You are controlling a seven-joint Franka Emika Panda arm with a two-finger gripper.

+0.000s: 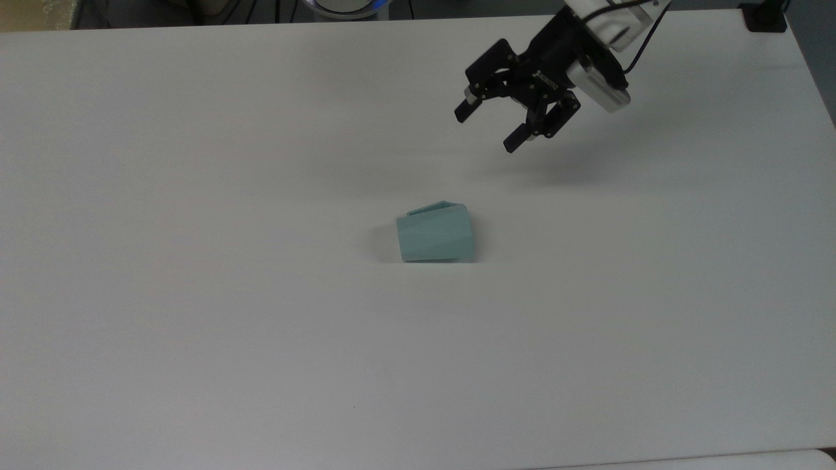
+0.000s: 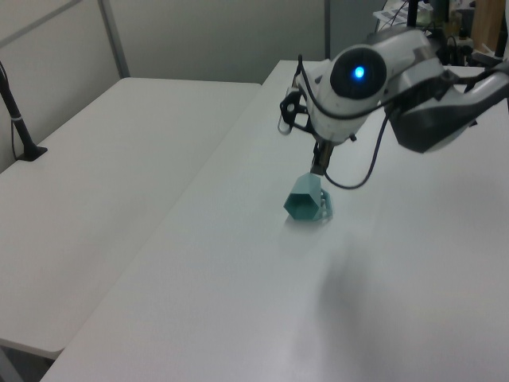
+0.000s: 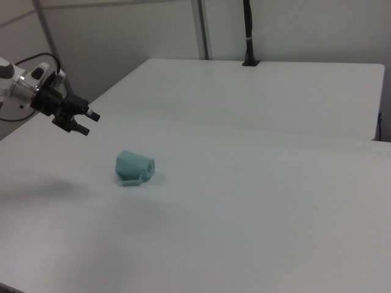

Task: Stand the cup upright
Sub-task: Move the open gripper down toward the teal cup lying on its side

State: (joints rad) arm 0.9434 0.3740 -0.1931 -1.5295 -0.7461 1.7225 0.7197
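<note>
You've got a big white table (image 1: 196, 326) filling the top view, matte, evenly lit, soft shadow patch around 1 o'clock. A black clamp (image 1: 764, 16) sits on its corner at 1 o'clock. In the left view a second white table (image 2: 103, 199) butts against it at 9 o'clock, with a black post (image 2: 17, 119) clamped at its edge. Pale partition walls (image 2: 199, 40) with a grey metal upright (image 2: 114, 38) stand at 11 o'clock. In the right view a black pole (image 3: 247, 30) rises at 12 o'clock.
</note>
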